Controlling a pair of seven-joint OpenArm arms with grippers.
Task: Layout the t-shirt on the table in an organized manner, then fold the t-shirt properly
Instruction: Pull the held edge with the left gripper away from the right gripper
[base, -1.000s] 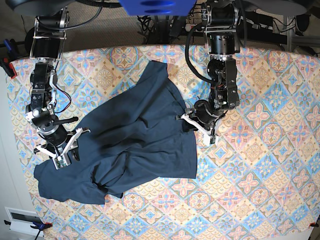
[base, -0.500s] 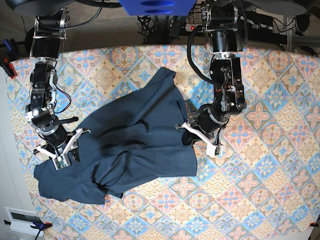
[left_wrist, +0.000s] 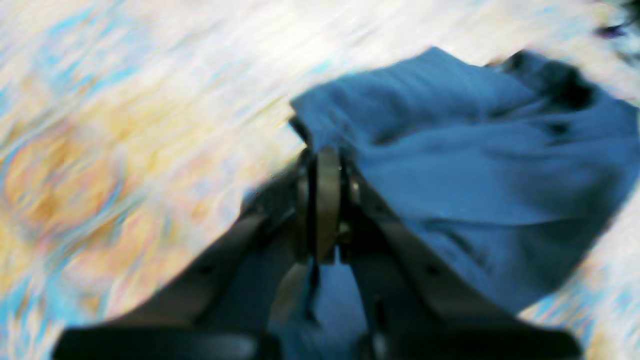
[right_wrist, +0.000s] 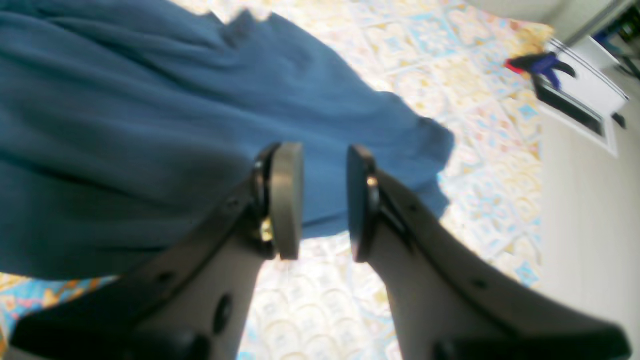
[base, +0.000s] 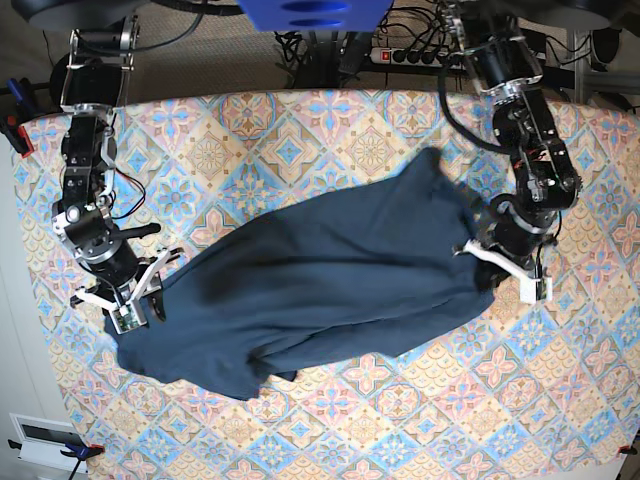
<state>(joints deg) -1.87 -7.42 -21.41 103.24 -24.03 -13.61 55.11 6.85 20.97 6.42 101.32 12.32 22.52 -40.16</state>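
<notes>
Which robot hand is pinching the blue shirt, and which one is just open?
The left gripper is pinching the t-shirt; its pads are pressed together on the fabric's edge. The right gripper is open, with a clear gap between its pads and nothing in it.

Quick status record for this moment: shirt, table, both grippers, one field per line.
t-shirt: dark navy, rumpled, spread across the table's middle, not flat
table: covered in pastel diamond-tile cloth
left gripper: shut on the t-shirt's edge; view blurred
right gripper: open, over the shirt's other end, nothing between the pads
fold: not begun
</notes>
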